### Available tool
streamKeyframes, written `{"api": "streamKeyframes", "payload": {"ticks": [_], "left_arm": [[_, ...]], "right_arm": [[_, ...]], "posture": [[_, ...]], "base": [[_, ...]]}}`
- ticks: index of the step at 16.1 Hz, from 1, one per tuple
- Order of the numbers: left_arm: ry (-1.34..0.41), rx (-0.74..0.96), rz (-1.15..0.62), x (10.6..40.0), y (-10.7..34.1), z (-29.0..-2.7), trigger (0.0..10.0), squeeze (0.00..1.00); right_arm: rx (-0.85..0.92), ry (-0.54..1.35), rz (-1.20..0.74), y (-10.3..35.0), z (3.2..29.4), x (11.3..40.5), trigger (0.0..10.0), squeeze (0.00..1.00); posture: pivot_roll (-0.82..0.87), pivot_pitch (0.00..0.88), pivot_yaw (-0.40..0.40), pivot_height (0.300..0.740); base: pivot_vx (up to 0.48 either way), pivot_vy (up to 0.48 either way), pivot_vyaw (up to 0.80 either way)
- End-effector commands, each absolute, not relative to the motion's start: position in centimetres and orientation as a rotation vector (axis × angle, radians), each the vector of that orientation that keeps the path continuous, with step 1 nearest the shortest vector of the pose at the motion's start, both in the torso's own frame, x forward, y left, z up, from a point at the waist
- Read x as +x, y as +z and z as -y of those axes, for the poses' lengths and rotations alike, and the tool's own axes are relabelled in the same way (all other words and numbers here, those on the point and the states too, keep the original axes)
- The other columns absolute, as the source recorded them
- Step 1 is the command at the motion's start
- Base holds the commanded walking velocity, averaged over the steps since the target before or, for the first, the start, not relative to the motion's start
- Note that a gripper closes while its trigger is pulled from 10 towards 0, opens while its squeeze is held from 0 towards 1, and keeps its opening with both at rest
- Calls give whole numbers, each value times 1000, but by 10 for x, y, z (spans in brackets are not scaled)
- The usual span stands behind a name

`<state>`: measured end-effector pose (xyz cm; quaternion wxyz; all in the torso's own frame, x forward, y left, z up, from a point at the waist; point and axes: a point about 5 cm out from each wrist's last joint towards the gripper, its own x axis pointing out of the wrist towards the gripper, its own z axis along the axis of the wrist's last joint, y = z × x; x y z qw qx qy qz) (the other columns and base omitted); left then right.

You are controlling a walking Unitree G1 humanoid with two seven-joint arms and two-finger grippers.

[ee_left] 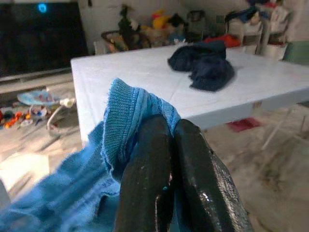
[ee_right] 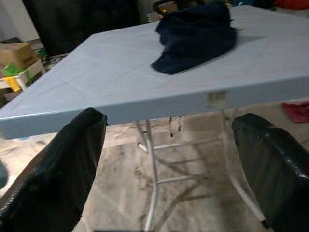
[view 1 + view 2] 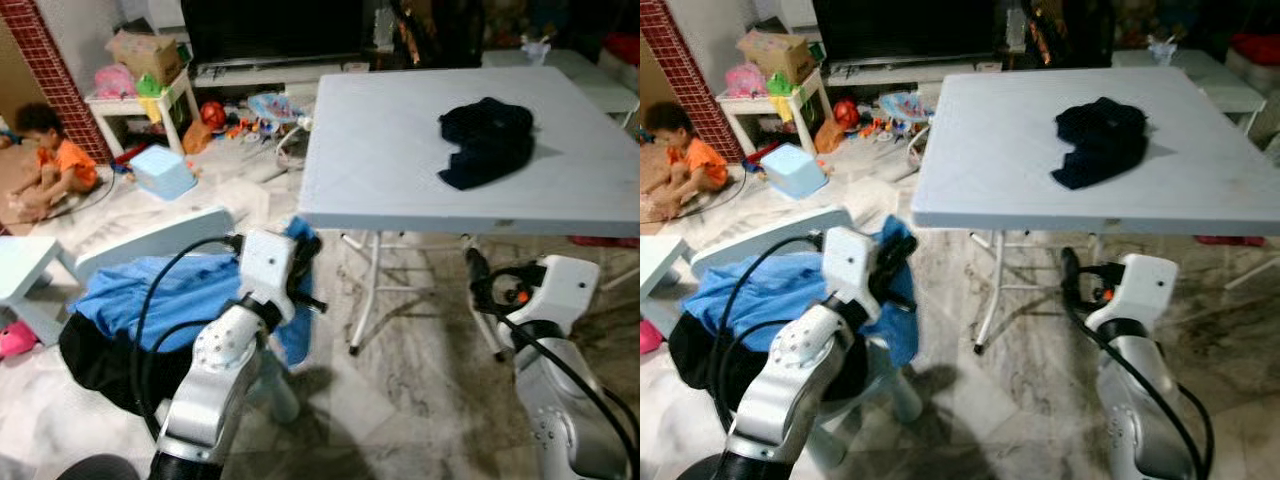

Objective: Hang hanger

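1. Left gripper [image 3: 305,262], lower left of frame, is pinching blue garment [image 3: 160,295] with fingers together on its hem.
2. Right gripper [image 2: 169,169], lower right, is hovering with fingers apart, holding nothing.
3. Dark garment [image 3: 487,140] is lying on white table [image 3: 400,180], upper right.
4. No hanger identifiable; hanging judged barely begun.

Right gripper [image 2: 174,169] w/ two black fingers [image 2: 53,174] wide apart, low, below the table edge. White table [image 2: 96,72] ahead, seen from its side. Dark blue cloth [image 2: 193,36] bunched on top. Thin metal legs [image 2: 152,179] under it, on a gray marbled floor [image 2: 193,193].
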<state>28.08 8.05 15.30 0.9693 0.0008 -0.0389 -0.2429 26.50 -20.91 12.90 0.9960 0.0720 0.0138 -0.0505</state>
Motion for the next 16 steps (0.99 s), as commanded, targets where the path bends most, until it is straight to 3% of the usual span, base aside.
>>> {"api": "streamKeyframes", "payload": {"ticks": [1,12,16], "left_arm": [[-488,7,70,281,151,-85,10000,0],[-535,15,88,284,155,-74,10000,0],[-474,8,67,285,152,-75,10000,0]], "right_arm": [[146,-85,-23,130,205,267,10000,0],[139,-96,-16,129,207,268,10000,0],[157,-97,-20,129,209,269,10000,0]], "posture": [[-142,0,60,740],[-151,0,68,740],[-150,0,66,740]], "base": [[0,-401,0],[0,-393,0],[0,-121,0]]}}
